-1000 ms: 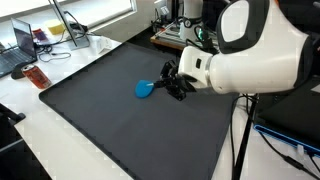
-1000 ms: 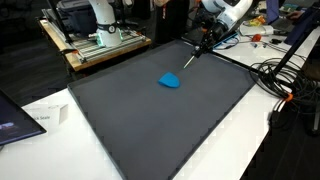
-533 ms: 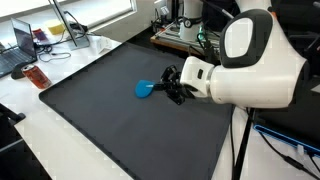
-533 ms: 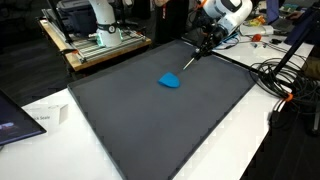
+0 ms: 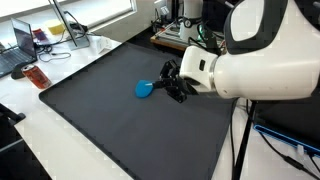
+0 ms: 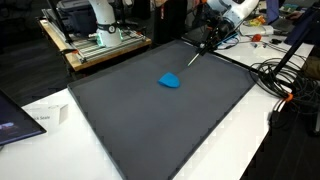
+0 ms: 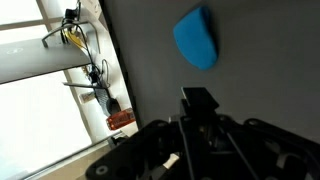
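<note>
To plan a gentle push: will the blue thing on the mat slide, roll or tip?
The blue thing lies low and wide, so it would probably slide, not tip. Its top is rounded, yet one end looks tapered, so steady rolling seems unlikely. The mat looks matte and may drag it.

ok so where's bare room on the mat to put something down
Bare: the mat from the blue object out to its near edge. Crowded: around the shut gripper beside the blue object, and the cable-strewn table past the mat's right edge.
</note>
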Motion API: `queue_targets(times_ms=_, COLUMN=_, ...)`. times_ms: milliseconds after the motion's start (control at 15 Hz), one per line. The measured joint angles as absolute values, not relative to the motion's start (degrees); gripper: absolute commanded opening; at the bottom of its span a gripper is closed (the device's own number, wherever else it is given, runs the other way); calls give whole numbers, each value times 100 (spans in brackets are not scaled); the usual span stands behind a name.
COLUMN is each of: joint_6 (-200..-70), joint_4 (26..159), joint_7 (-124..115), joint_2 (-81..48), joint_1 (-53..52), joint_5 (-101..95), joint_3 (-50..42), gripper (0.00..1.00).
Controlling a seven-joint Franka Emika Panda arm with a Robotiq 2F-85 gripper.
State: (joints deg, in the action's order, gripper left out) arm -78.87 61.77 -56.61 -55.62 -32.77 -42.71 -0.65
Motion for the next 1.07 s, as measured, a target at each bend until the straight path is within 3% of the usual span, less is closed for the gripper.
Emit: queue_targets(times_ms=1067, joint_6=-8062, joint_4=6190, joint_7=-3651, joint_2=-4426, joint_1=-2105, joint_5=-3141, joint_3=278, gripper=3)
